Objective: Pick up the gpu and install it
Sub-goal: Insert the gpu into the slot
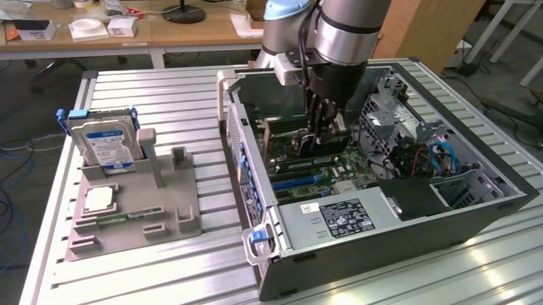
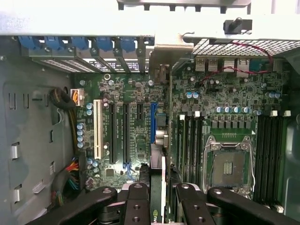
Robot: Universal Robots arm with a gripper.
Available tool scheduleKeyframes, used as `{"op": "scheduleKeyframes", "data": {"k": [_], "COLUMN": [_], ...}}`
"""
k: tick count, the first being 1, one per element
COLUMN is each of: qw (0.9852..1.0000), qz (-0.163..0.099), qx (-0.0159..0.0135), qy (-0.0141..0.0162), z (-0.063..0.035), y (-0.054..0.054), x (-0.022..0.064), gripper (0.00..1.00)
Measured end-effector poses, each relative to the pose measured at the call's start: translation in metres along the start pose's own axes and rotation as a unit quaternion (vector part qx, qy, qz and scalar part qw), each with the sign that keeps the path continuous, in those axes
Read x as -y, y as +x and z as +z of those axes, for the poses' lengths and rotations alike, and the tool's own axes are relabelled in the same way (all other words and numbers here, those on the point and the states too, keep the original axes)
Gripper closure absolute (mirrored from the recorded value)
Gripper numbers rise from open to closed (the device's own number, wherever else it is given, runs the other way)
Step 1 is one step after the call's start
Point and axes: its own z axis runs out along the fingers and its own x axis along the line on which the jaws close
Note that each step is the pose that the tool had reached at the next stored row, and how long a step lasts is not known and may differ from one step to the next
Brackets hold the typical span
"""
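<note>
The gpu [image 1: 299, 141] hangs on edge inside the open computer case [image 1: 475, 210], just above the motherboard [image 1: 306, 175], with my gripper [image 1: 327, 132] shut on it from above. In the wrist view I see the gpu [image 2: 158, 164] edge-on as a thin dark board between my black fingers [image 2: 138, 199]. It runs in line with the blue expansion slot [image 2: 153, 119], and its far end reaches toward the rear bracket openings [image 2: 161, 70]. Whether its edge touches the slot I cannot tell.
A grey fixture [image 1: 170, 219] at the exterior view's left holds a silver hard drive [image 1: 102, 143] and a square processor chip [image 1: 99, 198]. Inside the case are the power supply [image 1: 339, 219], an empty CPU socket [image 2: 232, 164], memory slots [image 2: 190, 140], a white slot [image 2: 97, 129] and cables [image 2: 70, 101].
</note>
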Motion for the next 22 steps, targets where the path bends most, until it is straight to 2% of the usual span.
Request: {"op": "scheduleKeyframes", "data": {"k": [9,22], "qw": [1.0000,1.0000], "qz": [0.000,0.000], "qx": [-0.0006,-0.0010], "qy": [0.0000,0.0000], "z": [0.0030,0.0113], "y": [0.006,0.007], "x": [-0.0006,-0.0038], "gripper": [0.74,0.74]}}
